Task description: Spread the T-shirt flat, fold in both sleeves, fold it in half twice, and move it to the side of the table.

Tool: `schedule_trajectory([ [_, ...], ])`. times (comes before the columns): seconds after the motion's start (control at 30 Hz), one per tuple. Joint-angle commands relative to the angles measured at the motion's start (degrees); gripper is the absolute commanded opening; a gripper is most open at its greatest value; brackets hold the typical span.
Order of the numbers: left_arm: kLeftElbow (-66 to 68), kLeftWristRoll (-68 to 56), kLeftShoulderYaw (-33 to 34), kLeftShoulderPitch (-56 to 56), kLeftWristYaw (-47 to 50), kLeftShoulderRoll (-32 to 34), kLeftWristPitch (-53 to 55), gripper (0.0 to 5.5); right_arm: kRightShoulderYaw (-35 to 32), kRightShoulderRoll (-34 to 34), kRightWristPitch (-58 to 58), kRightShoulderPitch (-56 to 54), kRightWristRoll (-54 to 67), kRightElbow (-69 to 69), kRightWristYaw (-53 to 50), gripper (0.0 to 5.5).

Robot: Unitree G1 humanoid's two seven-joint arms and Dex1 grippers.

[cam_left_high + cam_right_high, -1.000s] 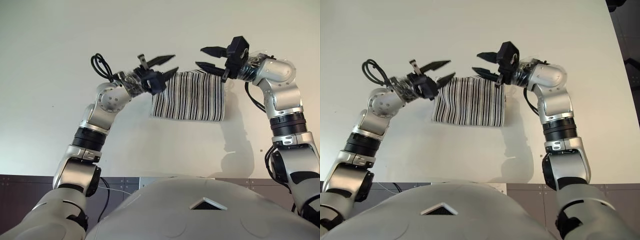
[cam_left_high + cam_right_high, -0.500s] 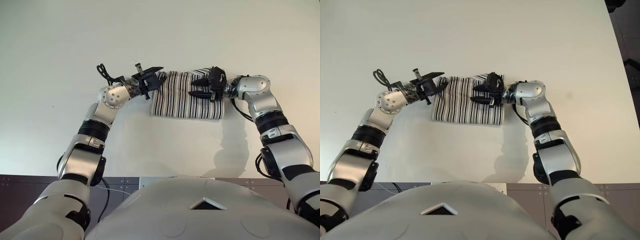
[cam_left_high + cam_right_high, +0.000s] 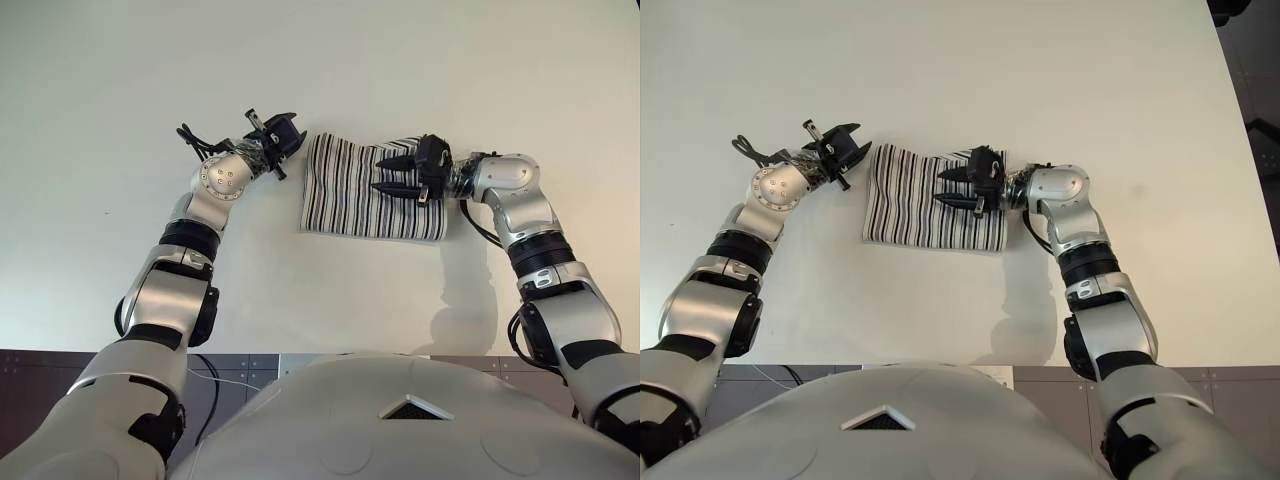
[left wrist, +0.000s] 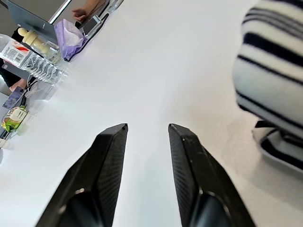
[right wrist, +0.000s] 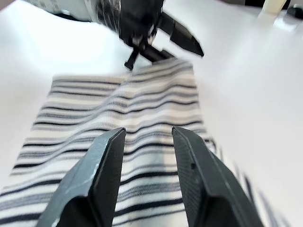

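Observation:
The T-shirt [image 3: 350,205], black-and-white striped and folded into a small rectangle, lies on the white table [image 3: 420,60] ahead of me. My left gripper [image 3: 287,131] is low over the table just off the shirt's far left corner, open, with only bare table between its fingers [image 4: 111,142]. In the left wrist view the shirt's edge [image 4: 274,80] bulges beside that gripper [image 4: 147,126]. My right gripper [image 3: 948,186] hovers open over the shirt's right half, pointing left. The right wrist view looks past that gripper [image 5: 147,131] across the stripes [image 5: 80,118] to the left gripper [image 5: 189,46] beyond.
Water bottles [image 4: 40,66], a purple packet [image 4: 70,40] and a laptop [image 4: 33,19] stand far off along the table's far edge. The table's front edge [image 3: 330,350] runs just before my torso and its right edge [image 3: 1240,110] is far right. White surface surrounds the shirt.
Both grippers came down from above the shirt's far edge. The left one has since drawn back off the shirt's far left corner; the right one has settled over the shirt's right half.

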Motion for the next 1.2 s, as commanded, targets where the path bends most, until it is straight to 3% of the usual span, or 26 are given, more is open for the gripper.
schedule_trajectory([
  [0.03,-5.66,-1.70,2.85,3.16,2.81,0.48,-0.64,1.58,-0.60,-0.67,4.52,-1.17,2.33,-5.61,2.07,1.81],
  [0.17,-13.51,-3.35,4.04,5.13,3.63,-1.25,0.01,1.58,2.46,-0.06,2.88,-3.90,-2.10,6.81,4.33,1.81],
  [0.33,-17.95,-3.54,4.35,5.52,2.67,-1.43,1.63,1.58,1.14,0.63,0.02,-8.45,-5.28,25.54,2.08,1.81],
  [0.53,-19.69,-3.73,6.99,5.92,5.47,-0.45,2.19,1.58,-0.80,-5.50,0.65,-9.13,-11.53,42.81,-24.97,1.81],
  [0.77,-21.91,-2.92,8.07,6.78,7.85,-1.16,3.17,1.58,-8.42,-14.17,6.12,-3.44,-9.08,47.79,-45.18,1.81],
  [0.93,-22.99,-2.64,7.53,6.70,7.67,-1.46,3.66,1.58,-12.21,-19.29,7.10,1.42,-8.61,48.40,-49.76,1.81],
  [1.1,-23.08,-3.51,8.06,6.35,7.73,-1.95,4.54,1.58,-19.77,-19.18,8.99,3.96,-4.16,48.47,-50.87,1.81],
  [1.2,-24.81,-3.35,8.10,7.34,8.21,-2.13,4.50,1.58,-18.17,-20.57,0.64,1.81,-8.36,46.59,-56.14,1.81],
])
